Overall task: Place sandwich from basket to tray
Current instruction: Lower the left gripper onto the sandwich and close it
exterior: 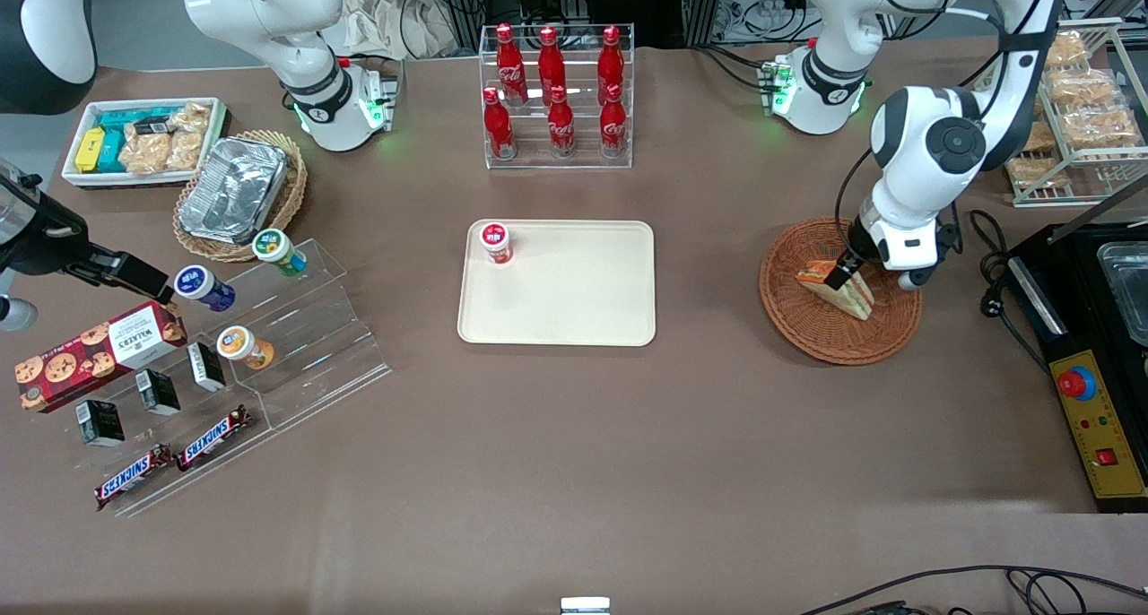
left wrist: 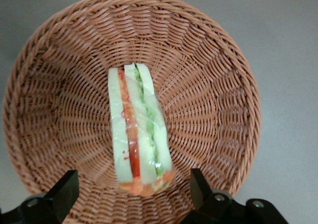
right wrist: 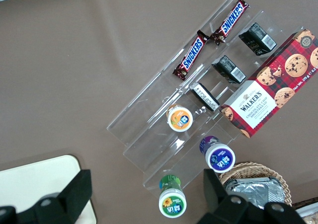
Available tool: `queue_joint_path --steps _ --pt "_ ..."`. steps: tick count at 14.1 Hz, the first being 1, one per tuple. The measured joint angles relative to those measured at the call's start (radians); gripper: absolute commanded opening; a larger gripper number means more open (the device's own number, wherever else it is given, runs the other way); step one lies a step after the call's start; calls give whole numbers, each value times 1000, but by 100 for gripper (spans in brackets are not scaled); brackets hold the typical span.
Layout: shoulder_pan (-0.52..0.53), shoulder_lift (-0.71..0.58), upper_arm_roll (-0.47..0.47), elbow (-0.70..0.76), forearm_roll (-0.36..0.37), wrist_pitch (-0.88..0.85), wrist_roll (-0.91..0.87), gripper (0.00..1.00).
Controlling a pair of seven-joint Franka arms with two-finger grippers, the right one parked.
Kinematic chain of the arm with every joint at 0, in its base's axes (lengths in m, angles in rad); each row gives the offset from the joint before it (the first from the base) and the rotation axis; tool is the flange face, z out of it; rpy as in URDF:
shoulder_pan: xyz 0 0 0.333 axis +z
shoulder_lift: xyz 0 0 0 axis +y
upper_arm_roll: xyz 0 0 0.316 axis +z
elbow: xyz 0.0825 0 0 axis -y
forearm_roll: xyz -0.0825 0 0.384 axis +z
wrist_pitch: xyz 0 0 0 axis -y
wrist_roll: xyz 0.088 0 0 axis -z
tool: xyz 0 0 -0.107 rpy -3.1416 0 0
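Gripper (left wrist: 131, 194) spread wide, fingers either side of the sandwich (left wrist: 138, 129), in the basket (left wrist: 208, 75)

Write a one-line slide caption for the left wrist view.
Open end effector poised over the wrapped sandwich, which lies on edge in the round wicker basket, fingers straddling it without contact.

gripper (exterior: 841, 279): 1 | sandwich (exterior: 840, 290): 1 | cola bottles (exterior: 557, 90): 6 | Snickers bars (exterior: 170, 458): 2

Six red cola bottles (exterior: 556, 104) stand in a clear rack, two Snickers bars (exterior: 175, 461) near the front camera.
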Motion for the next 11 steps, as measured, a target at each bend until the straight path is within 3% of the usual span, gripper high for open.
queue_joint_path --steps 2,3,4,6,7,11 --pt "1 32 4 0 0 44 -6 98" --pt "1 46 5 0 0 63 -7 85" --pt "1 56 5 0 0 73 -7 64" --pt "1 63 6 3 0 83 -12 13" --pt "2 62 6 8 1 84 -22 0" --pt "3 38 6 85 3 -27 -39 0"
